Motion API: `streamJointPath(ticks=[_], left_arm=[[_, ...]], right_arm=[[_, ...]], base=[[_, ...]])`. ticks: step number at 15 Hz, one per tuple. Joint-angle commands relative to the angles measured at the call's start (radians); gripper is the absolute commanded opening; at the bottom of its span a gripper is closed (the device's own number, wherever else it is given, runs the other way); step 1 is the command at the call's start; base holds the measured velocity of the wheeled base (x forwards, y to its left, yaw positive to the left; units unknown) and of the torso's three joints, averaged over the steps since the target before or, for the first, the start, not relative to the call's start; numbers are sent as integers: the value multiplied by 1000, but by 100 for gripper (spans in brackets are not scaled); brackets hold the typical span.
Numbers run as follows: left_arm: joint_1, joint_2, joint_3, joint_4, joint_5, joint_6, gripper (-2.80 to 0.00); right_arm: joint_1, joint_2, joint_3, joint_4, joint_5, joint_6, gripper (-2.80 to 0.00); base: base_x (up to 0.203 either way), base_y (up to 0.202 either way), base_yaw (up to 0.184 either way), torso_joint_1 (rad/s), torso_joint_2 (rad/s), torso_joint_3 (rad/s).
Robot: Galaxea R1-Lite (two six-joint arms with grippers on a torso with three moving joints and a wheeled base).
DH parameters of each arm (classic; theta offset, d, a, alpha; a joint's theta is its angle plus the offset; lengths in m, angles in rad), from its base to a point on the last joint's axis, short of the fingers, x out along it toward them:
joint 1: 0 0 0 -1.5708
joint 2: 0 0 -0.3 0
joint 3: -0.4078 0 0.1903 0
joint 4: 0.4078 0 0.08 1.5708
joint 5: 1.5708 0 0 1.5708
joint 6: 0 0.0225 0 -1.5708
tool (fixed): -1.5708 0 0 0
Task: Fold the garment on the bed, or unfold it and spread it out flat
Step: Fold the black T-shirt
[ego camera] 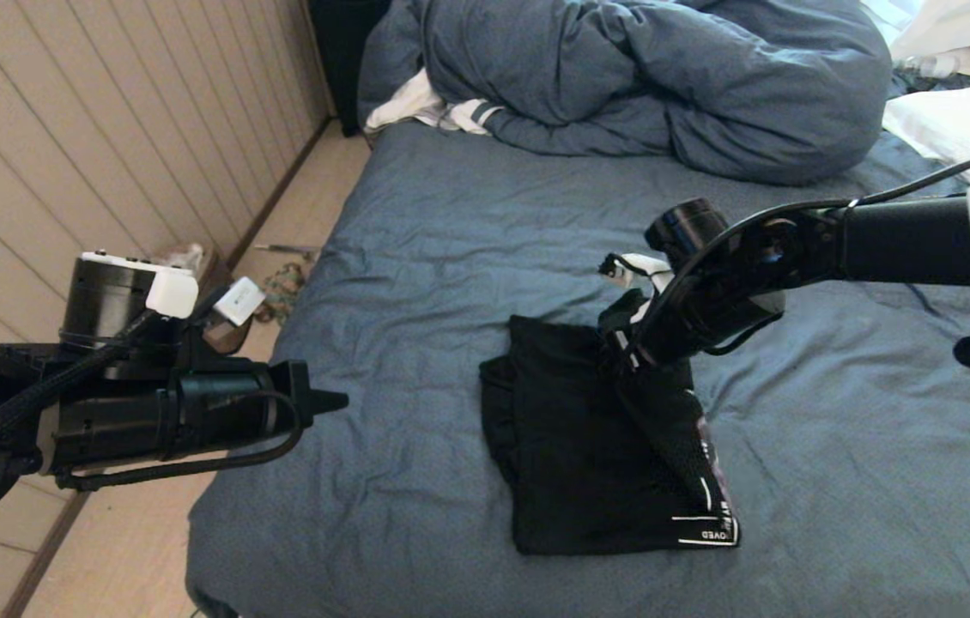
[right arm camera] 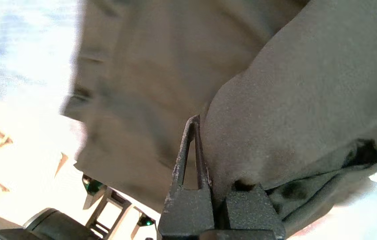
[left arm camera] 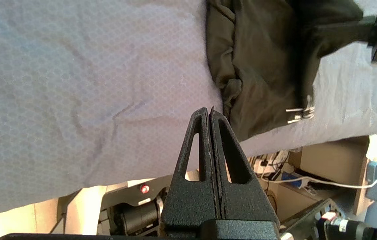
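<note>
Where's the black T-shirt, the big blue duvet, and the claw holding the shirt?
black T-shirt (ego camera: 575, 446): head view, plain folded middle.
blue duvet (ego camera: 665, 77): head view, bunched middle.
right gripper (right arm camera: 205, 156): right wrist view, fingertips pinching fabric.

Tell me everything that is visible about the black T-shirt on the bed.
The black T-shirt of thin soft fabric lies folded in a rough rectangle near the front middle of the wrinkled slate-blue bed sheet. White lettering shows at its near right corner. Its left edge is bunched in small folds. The right gripper is shut on a flap of the fabric, lifting it above the rest. The left gripper is shut, off its left edge, apart from it.
</note>
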Motion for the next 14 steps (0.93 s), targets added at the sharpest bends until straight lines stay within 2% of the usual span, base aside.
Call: streamJointPath(ticks=[1, 14], left_arm=[[-1, 6, 0, -2, -1, -3, -280], [-1, 3, 5, 4, -16, -2, -280]], right_arm=[[36, 29, -20, 4, 1, -4, -280], [129, 95, -89, 36, -8, -41, -280]], base=[[0, 0, 0, 0, 0, 0], [0, 0, 0, 0, 0, 0]])
